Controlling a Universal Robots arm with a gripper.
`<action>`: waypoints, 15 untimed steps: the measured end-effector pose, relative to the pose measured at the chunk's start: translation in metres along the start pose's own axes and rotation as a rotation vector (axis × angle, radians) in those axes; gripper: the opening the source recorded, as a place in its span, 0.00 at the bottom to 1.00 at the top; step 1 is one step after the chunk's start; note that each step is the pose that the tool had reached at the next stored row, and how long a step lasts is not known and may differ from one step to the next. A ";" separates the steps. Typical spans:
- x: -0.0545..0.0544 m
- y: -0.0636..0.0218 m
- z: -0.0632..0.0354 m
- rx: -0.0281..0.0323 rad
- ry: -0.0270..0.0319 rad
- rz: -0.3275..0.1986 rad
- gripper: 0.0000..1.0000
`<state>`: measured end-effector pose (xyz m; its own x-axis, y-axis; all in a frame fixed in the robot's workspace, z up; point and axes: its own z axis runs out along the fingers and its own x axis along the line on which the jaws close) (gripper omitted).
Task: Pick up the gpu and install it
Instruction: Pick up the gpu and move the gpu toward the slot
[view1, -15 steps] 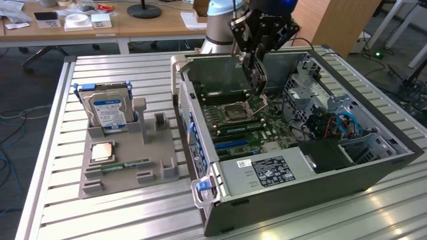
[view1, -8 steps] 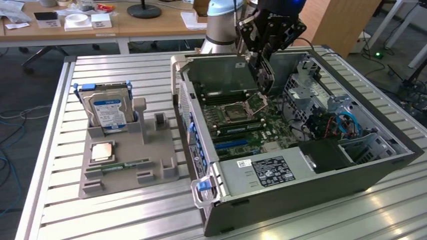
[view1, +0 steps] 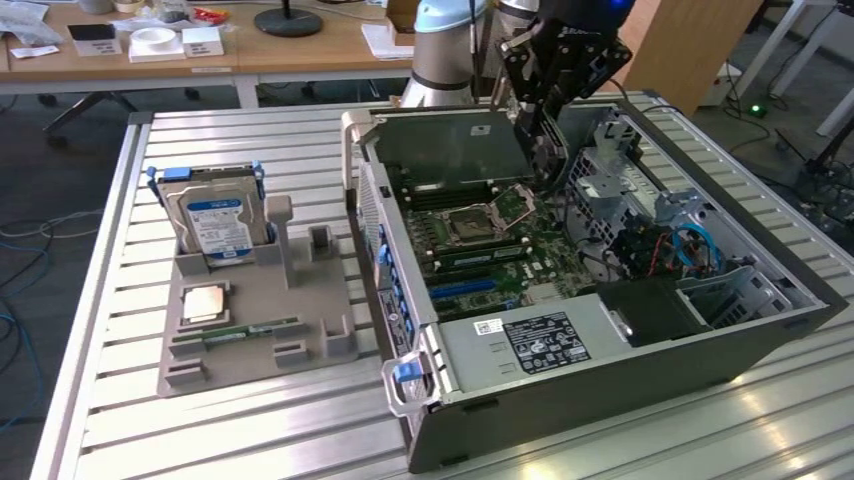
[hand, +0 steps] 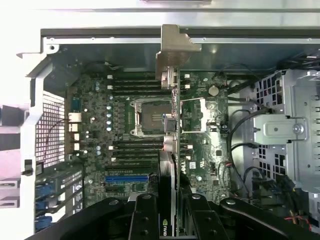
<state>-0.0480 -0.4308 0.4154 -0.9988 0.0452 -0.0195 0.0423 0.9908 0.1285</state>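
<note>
Exterior view: black gripper (view1: 545, 100) at 12 o'clock, hanging over the far end of the open computer case (view1: 747, 330). What sits between its fingers is hard to make out from here. The case lies on its side on the slatted metal table (view1: 240, 430), with the motherboard (view1: 494, 240) exposed. CPU socket (view1: 483, 218) sits mid-board, and the power supply (view1: 527, 340) with its white label is at 6 o'clock of the board. A blue latch (view1: 404, 375) is on the case's near edge. At 9 o'clock from the case is a grey parts holder (view1: 254, 300). It carries the hard drive (view1: 214, 222), upright at its far end, a square chip (view1: 203, 303) lying flat, and the memory stick (view1: 254, 330) on edge at 5 o'clock of the chip. A wooden desk (view1: 267, 50) runs along 11 o'clock behind the table.

Wrist view: the gpu (hand: 172, 150) is seen edge-on, pinched between the two black fingers (hand: 145, 215), so the claw is clamped on the card. Its silver end bracket (hand: 175, 50) points away from the gripper, near the case wall. The card's line crosses the CPU socket region. A blue slot (hand: 126, 178) lies just beside the fingers, and a metal drive cage (hand: 290, 130) stands well apart. Cannot tell whether the card touches the board.
</note>
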 end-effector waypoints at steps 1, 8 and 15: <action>-0.003 0.0001 0.0001 -0.0002 0.0000 0.000 0.26; -0.024 0.0012 0.0007 -0.0006 0.0000 0.000 0.26; -0.039 0.0020 0.0010 -0.0007 0.0000 0.000 0.26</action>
<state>-0.0090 -0.4304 0.4154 -0.9988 0.0452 -0.0194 0.0423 0.9907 0.1292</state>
